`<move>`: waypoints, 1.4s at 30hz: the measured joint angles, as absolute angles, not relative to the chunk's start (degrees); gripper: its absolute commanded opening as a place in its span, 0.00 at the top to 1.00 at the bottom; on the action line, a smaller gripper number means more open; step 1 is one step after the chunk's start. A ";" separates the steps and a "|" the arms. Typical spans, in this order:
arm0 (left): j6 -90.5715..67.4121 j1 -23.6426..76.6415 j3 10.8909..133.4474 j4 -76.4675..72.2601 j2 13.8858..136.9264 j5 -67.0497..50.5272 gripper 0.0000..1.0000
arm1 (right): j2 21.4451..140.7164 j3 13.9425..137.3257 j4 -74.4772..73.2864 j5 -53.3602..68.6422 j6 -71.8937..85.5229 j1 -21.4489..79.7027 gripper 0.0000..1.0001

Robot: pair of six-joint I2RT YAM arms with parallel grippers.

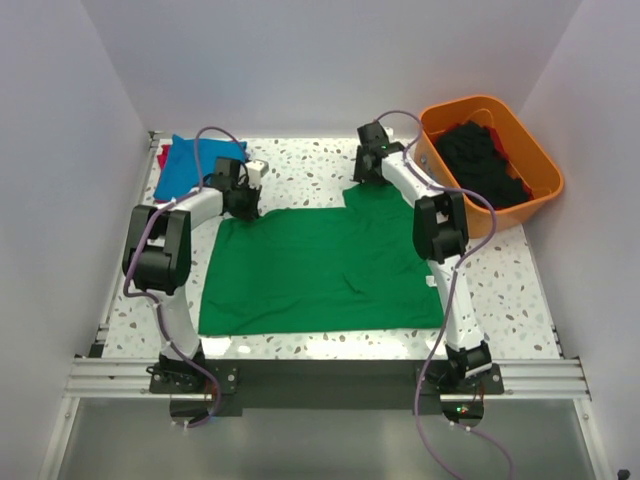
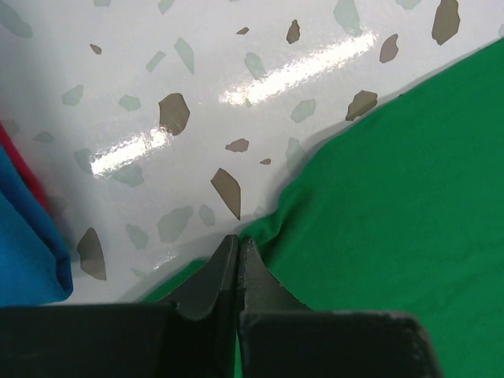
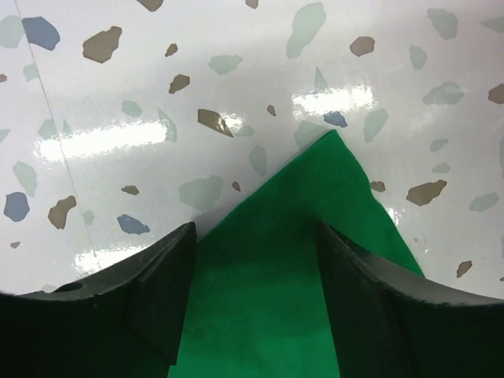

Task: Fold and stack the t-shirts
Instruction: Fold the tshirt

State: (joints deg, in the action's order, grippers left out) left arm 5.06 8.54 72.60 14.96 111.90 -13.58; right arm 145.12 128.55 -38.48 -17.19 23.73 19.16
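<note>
Green t-shirt (image 2: pixel 394 220) in tight left jaws

A plain bright green soft cloth t-shirt (image 1: pixel 320 265) covers the glossy white counter (image 1: pixel 300 170) flecked grey, brown and blue, with a blue cloth shirt (image 1: pixel 195 165) over a red cloth shirt (image 2: pixel 20 161) at its far-left corner and black cloth (image 1: pixel 480 160) in the orange plastic tub (image 1: pixel 548 172) at its far-right corner.

robot lab, white-walled booth (image 1: pixel 330 60), terrazzo table (image 1: pixel 300 180)

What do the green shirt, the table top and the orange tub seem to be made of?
Green shirt: soft matte cloth, wrinkled flat. Table top: hard, glossy, speckled like terrazzo, maybe laminate; it mirrors lights. Tub: likely smooth plastic, rigid rim.
</note>
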 measured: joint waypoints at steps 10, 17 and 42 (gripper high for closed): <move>3.57 8.54 70.17 14.24 109.97 -13.08 1.00 | 139.13 117.56 -32.88 -18.13 24.38 19.09 1.00; 2.39 8.80 67.29 13.74 104.95 -11.86 1.00 | 131.39 107.33 -31.77 -18.81 23.29 19.92 1.00; -8.97 14.61 46.81 12.86 82.81 1.50 1.00 | 87.72 64.05 -27.33 -18.52 24.99 23.88 1.00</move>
State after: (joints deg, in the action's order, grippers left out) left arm -8.97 14.61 46.81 12.86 82.81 1.50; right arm 87.72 64.05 -27.33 -18.52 24.99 23.88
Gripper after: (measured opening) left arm 0.021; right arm 0.025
